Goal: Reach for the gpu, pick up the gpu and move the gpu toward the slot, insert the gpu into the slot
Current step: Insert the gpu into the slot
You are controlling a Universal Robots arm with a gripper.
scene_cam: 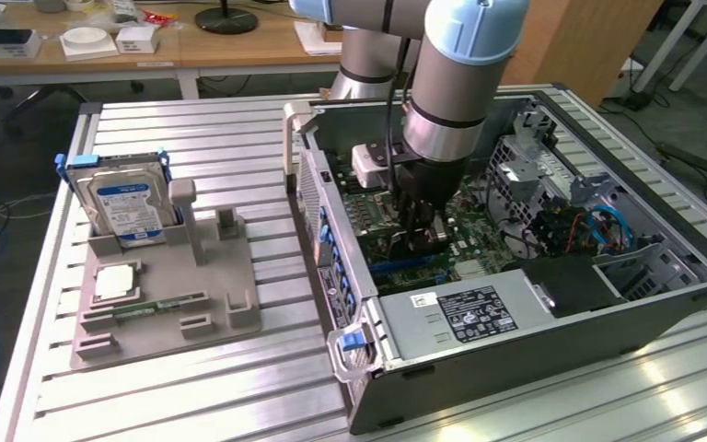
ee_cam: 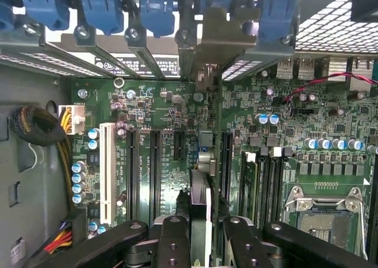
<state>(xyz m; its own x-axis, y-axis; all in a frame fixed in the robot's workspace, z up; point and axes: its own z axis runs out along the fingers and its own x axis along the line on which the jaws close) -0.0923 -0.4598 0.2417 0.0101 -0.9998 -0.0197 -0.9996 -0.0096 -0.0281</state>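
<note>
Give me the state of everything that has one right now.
gpu: gripped edge-on, held over the motherboard slots.
gripper: jaws shut on the gpu, inside the computer case.
computer case: side open, motherboard exposed.
hard drive: standing upright in the grey holder.

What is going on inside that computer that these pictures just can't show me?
- Exterior view: the arm and gripper block the card, so how far it sits in the slot is hidden.
- Wrist view: the card appears edge-on between the fingers; its face and lower edge are hidden.
- Exterior view: the print on the case label is too small to read.
</note>
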